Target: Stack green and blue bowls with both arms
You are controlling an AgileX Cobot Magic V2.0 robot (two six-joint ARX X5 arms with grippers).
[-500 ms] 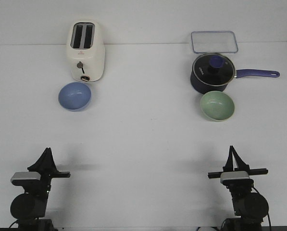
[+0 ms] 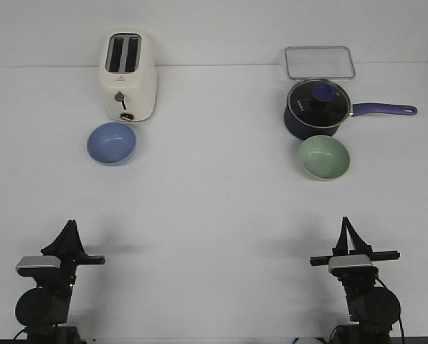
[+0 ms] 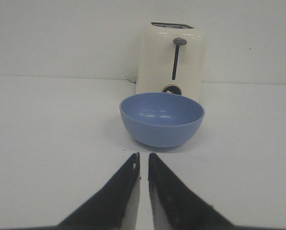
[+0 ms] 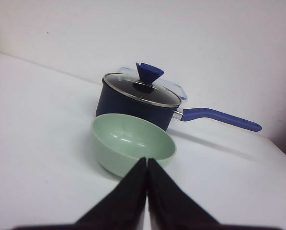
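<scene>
The periwinkle blue bowl (image 2: 111,142) sits upright on the table at the left, just in front of the toaster; it also shows in the left wrist view (image 3: 162,119). The pale green bowl (image 2: 324,158) sits at the right, just in front of the saucepan; it also shows in the right wrist view (image 4: 132,142). My left gripper (image 2: 70,226) is near the table's front left, far short of the blue bowl, shut with a thin slit (image 3: 143,156) and empty. My right gripper (image 2: 345,222) is at the front right, short of the green bowl, shut (image 4: 147,160) and empty.
A cream toaster (image 2: 128,75) stands behind the blue bowl. A dark blue lidded saucepan (image 2: 317,108) with its long handle pointing right stands behind the green bowl. A clear lidded container (image 2: 319,61) lies at the back right.
</scene>
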